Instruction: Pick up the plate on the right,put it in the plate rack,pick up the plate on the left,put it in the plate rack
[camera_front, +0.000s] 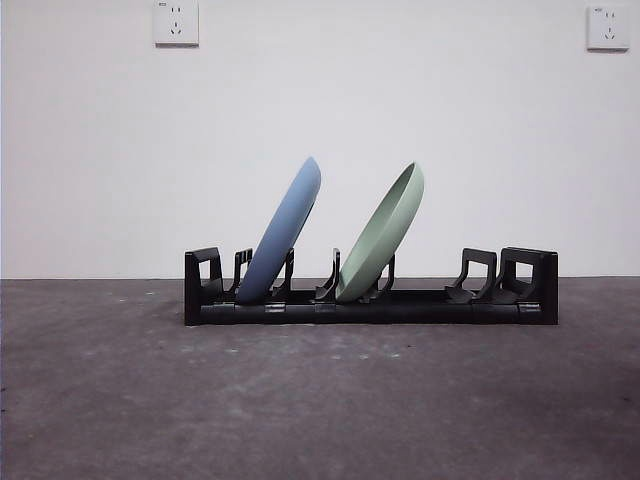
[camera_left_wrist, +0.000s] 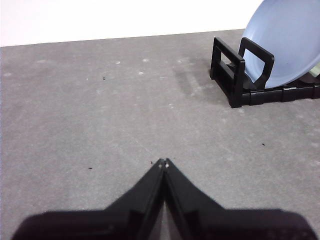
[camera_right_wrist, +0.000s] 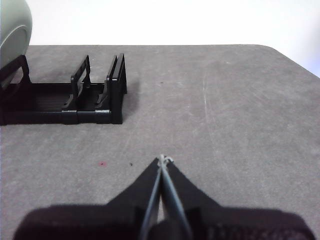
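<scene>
Long, low black rack (camera_front: 371, 300) on the grey table (camera_front: 320, 400), set crosswise in the front view, near the white wall (camera_front: 320, 120). Blocky square ends, a row of upright curved prongs between them, a ribbed bar along the base.

Two plates in the rack, both on edge and tilted the same way, tops leaning toward the right of the front view. Blue plate (camera_front: 285, 235) in a slot near the left end, rim resting between prongs, matte and smooth. Green plate (camera_front: 385, 232) in a slot near the middle, pale sage, shallow inner hollow just visible at the upper rim. Apart from each other, not touching. Right-hand slots without plates.

Left gripper (camera_left_wrist: 163, 162) low over bare table, well apart from the rack's blue-plate end; jaws pressed together at the tips, nothing between them. Right gripper (camera_right_wrist: 163, 159) likewise over bare table, well apart from the rack's other end; jaws closed tip to tip, holding nothing.

Two white sockets (camera_front: 176, 22) high on the wall.
</scene>
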